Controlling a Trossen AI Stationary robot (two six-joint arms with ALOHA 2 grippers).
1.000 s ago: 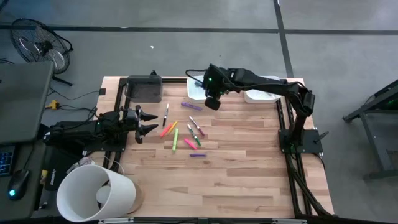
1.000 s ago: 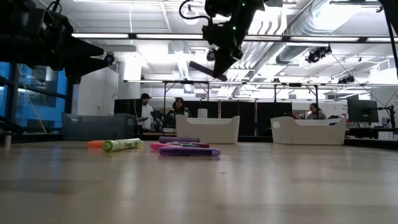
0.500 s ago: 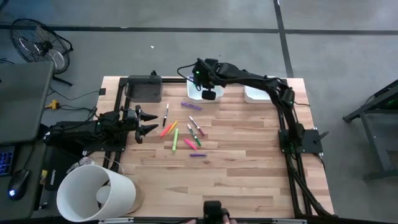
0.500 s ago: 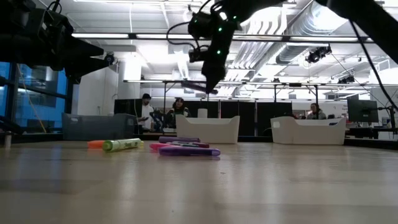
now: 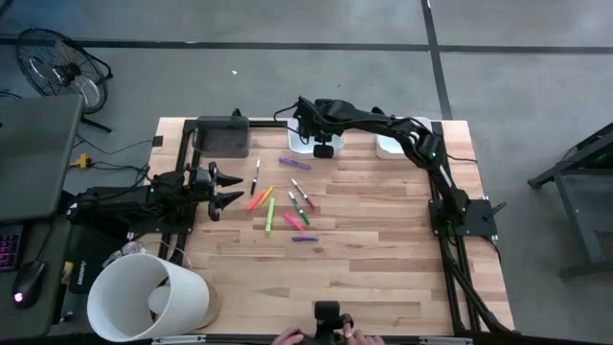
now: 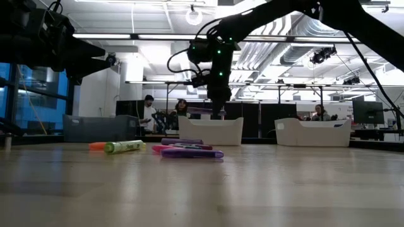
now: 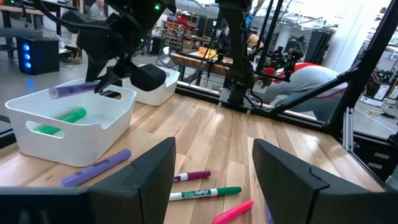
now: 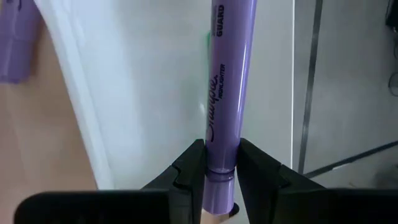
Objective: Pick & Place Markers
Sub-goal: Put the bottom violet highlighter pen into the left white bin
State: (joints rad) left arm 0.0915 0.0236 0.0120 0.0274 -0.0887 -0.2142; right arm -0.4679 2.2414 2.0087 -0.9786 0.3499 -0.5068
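Looking across the wooden counter [image 5: 364, 249] from its near edge, we see the loose markers [image 5: 287, 203] scattered a little left of centre in the high view: orange, yellow-green, pink, green, black and purple ones lying flat. In the low view they form a short row at middle left, a yellow-green marker [image 6: 124, 147] toward the left and a purple one [image 6: 192, 153] nearest us. At the left edge of the high view we find the left gripper [image 5: 226, 189] raised above the counter, its fingers [image 7: 152, 177] half open and empty, pointing toward the marker pile. Farther back, at the top centre of the high view, the right gripper [image 5: 324, 148] hangs over the left white tray [image 5: 299, 142]. Its fingers [image 8: 188, 168] are narrowed on a purple highlighter [image 8: 227, 81], pinching it near one end so the barrel juts out over the tray's white interior. In the left wrist view we see that highlighter held roughly level above the tray's rim, with a green marker [image 7: 64, 120] already lying inside. A second white tray [image 5: 393, 147] sits just to the right of the first. Beyond the counter, in the low view, people [image 6: 147, 113] stand in the room.
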